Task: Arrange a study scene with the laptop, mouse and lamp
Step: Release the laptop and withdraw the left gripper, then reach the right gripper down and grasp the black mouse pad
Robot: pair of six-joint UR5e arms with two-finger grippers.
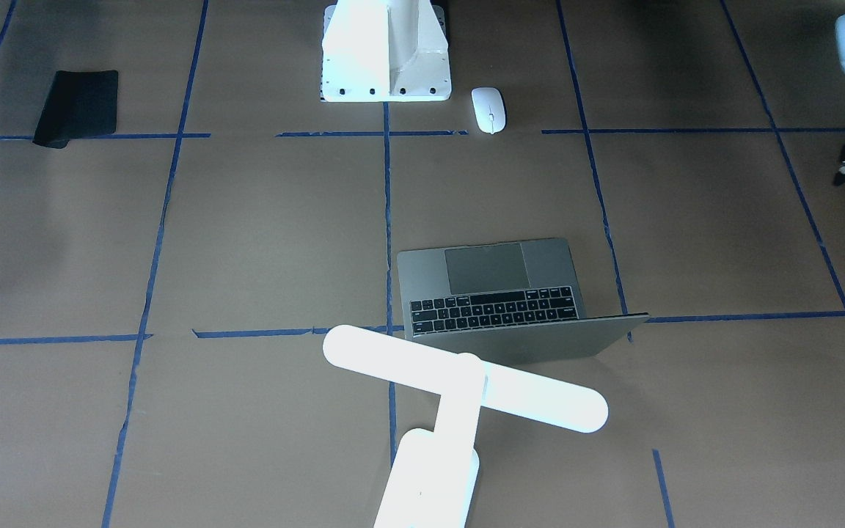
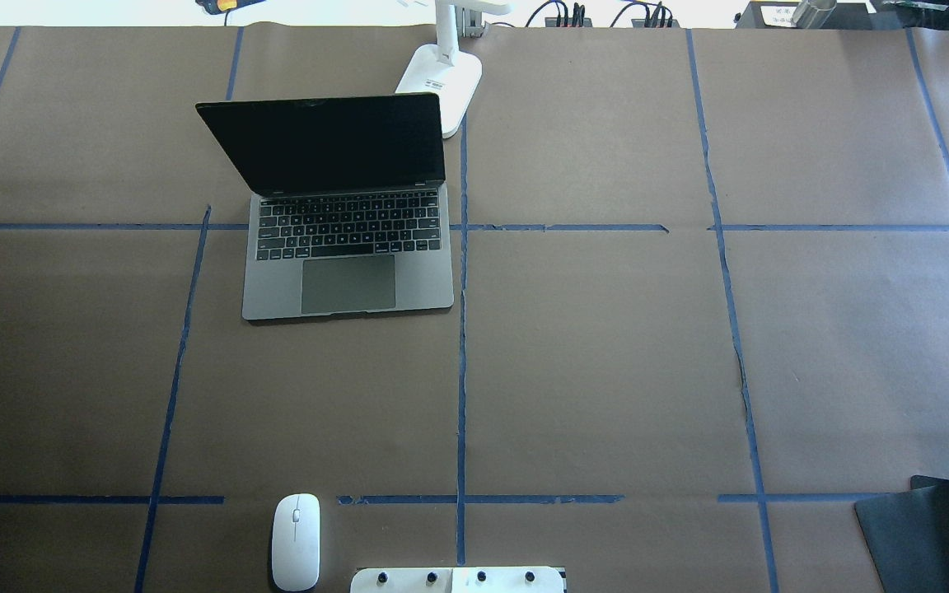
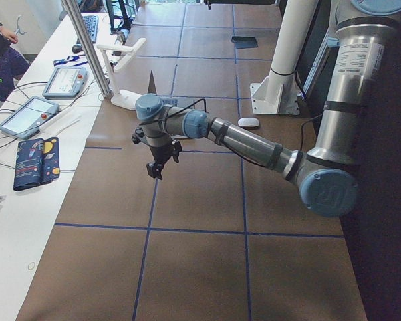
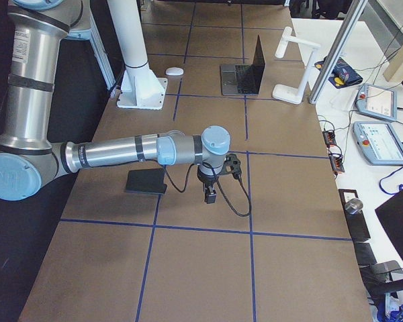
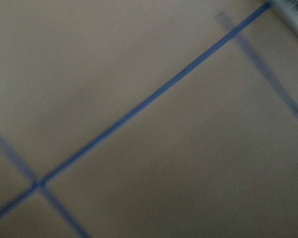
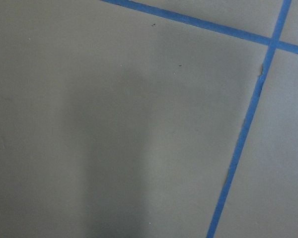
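The laptop (image 2: 348, 247) stands open on the brown paper left of centre, screen dark; it also shows in the front-facing view (image 1: 492, 286). The white mouse (image 2: 295, 541) lies at the near edge beside the pedestal, also in the front-facing view (image 1: 488, 110). The white lamp (image 1: 459, 381) stands behind the laptop's lid, its base (image 2: 441, 74) at the far edge. My left gripper (image 3: 154, 170) hangs above bare paper, far left of the laptop. My right gripper (image 4: 209, 196) hangs above paper by the black mat. Both are open. Both wrist views show paper and tape, the left one also a corner of the laptop.
A black floppy mat (image 2: 923, 535) lies at the near right corner. The white bolted pedestal (image 1: 386, 51) stands at the robot's side. Blue tape lines cross the paper. Side benches hold teach pendants (image 4: 379, 100), and a person (image 3: 0, 47) sits at the left view's top corner.
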